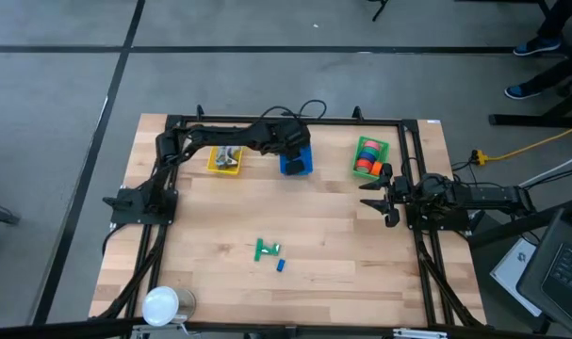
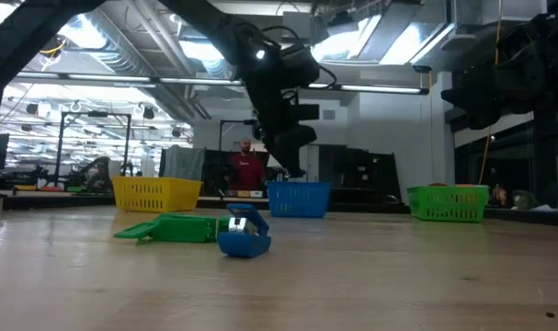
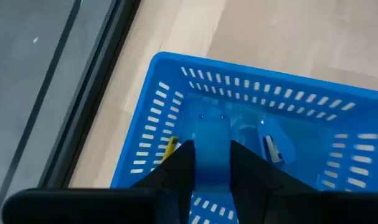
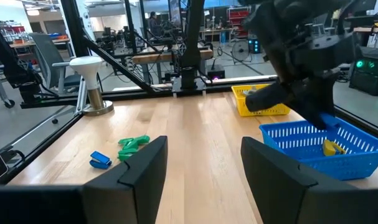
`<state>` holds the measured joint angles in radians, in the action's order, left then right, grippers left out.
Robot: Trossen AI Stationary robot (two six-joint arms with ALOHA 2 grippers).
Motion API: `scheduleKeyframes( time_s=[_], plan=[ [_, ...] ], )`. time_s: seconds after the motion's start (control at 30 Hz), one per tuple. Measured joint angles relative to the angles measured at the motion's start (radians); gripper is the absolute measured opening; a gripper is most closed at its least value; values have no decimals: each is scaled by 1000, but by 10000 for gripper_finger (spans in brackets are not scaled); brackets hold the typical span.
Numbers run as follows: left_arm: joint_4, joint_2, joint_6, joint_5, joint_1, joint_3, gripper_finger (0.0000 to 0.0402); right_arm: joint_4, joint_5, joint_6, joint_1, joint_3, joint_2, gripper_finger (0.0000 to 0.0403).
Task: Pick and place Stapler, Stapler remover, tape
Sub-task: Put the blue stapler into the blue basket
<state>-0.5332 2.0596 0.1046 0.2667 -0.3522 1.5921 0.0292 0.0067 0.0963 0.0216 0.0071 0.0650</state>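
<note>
My left gripper (image 1: 298,149) hangs over the blue basket (image 1: 296,164) at the table's far side. In the left wrist view it (image 3: 212,148) is shut on a narrow blue piece (image 3: 210,134) at about the height of the basket's rim. A green stapler (image 1: 266,250) and a small blue piece (image 1: 280,266) lie flat on the table near the middle; they also show in the low view, the stapler (image 2: 173,228) and the blue piece (image 2: 244,235). The tape rolls (image 1: 367,162) lie in the green basket (image 1: 371,144). My right gripper (image 1: 384,199) is open and empty at the table's right side. My left gripper pinches the blue piece by its two long sides (image 3: 211,163) between its two fingers (image 3: 184,163). The fingers come from above, pointing down into the blue basket, and lie along the piece. The piece's far end (image 3: 210,119) is clear of the basket's floor.
In the blue basket lie another blue item with a metal part (image 3: 273,148) and a yellow thing (image 3: 170,147). A yellow basket (image 1: 225,161) with metal items stands left of the blue one. A white roll on a stand (image 1: 161,306) stands at the near left corner.
</note>
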Motion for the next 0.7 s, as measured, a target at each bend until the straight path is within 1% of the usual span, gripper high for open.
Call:
scheduleKeyframes(
  time_s=[0.13,0.2,0.33,0.5,0.7],
  plan=[
    [-1,7,-33,-49,-11,0,85,-1,0,0,0,0,0,211],
    [6,7,-36,-54,-12,0,89,-1,0,0,0,0,0,211],
    [16,7,-40,-39,-12,0,101,-1,0,0,0,0,0,211],
    [15,7,-39,-31,-4,0,126,-1,0,0,0,0,0,211],
    [6,-5,24,51,33,27,155,-1,0,0,0,0,0,210]
  ],
)
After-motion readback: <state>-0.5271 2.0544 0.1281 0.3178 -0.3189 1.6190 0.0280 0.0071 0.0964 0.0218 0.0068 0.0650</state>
